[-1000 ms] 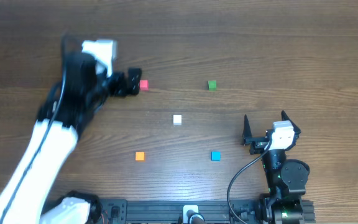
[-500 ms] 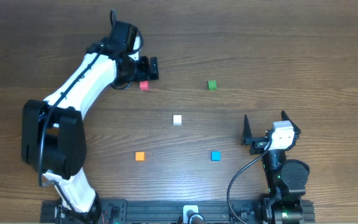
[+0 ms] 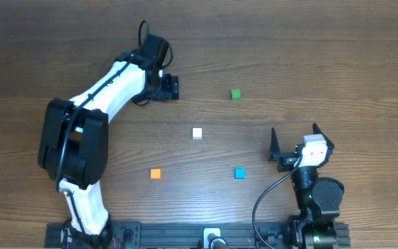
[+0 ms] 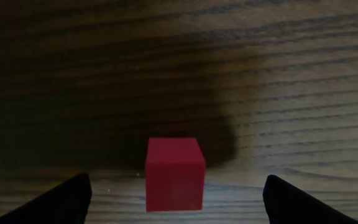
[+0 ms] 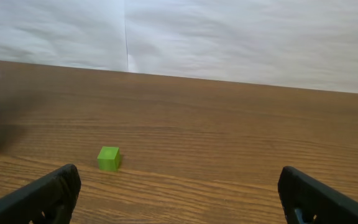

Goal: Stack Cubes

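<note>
Top view first, and I am working outward from the arm bases. Nearest in, the blue cube point(image 3: 240, 173) is lying on the wooden table point(image 3: 365, 55) beside the right arm. The orange cube point(image 3: 155, 173) is lying level with it, well apart toward the left arm.

One step farther out, the right gripper point(image 3: 294, 131) is sitting just ahead of its own base. Its two fingers are spread wide with nothing between them. The white cube point(image 3: 197, 133) is resting at about the same depth, near the middle of the table.

Farther again, the green cube point(image 3: 235, 94) is sitting alone, right of centre. I am also picking it up in the right wrist view, flat on the wood ahead of the open fingers.

Farthest out, the left arm is stretching to the far side of the table. The left gripper point(image 3: 172, 87) is hanging there, pointing down at the red cube.

Through the left wrist view I am watching the red cube point(image 4: 174, 174) sitting square on the table between that gripper's fingers point(image 4: 61, 202). They are spread wide, with a gap of bare wood showing on each side of the cube, so neither finger is touching it. A dark shadow is falling across the wood beyond the cube.
</note>
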`<state>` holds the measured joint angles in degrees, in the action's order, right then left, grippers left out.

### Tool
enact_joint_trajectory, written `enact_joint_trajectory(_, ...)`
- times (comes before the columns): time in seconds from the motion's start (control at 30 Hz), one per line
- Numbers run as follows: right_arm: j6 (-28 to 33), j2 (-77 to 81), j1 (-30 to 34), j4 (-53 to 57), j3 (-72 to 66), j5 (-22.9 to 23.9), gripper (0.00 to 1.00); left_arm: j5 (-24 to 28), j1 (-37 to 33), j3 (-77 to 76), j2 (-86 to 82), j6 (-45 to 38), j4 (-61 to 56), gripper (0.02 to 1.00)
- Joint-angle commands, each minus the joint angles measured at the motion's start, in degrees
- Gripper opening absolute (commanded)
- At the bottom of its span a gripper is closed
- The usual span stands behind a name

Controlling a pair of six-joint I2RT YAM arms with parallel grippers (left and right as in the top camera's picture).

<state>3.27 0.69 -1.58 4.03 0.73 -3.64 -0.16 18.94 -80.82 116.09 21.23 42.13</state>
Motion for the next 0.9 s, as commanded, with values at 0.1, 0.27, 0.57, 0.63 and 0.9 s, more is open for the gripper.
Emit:
enact_joint_trajectory(0.1, 0.2, -0.4, -0.2, 0.0, -0.4, 0.5, 0.991, -2.2, 0.0, -1.1, 1.4, -1.5, -0.3, 0.77)
enact_joint_trajectory(0.27, 0.2, -0.4, -0.2, 0.0, -0.4, 0.5, 0.991, -2.5, 0.0, -1.1, 2.1, -1.5, -0.6, 0.722)
enact_joint_trajectory(0.57, 0.2, -0.4, -0.2, 0.0, -0.4, 0.5, 0.993, -2.3, 0.0, -1.1, 2.4, -1.5, -0.7, 0.627)
enact_joint_trajectory(0.63, 0.2, -0.4, -0.2, 0.0, -0.4, 0.5, 0.991, -2.3, 0.0, -1.1, 2.8, -1.4, -0.8, 0.599)
enact_joint_trajectory(0.9, 0.2, -0.4, -0.2, 0.0, -0.4, 0.5, 0.991, -2.0, 0.3, -1.1, 3.2, -1.3, -2.0, 0.461)
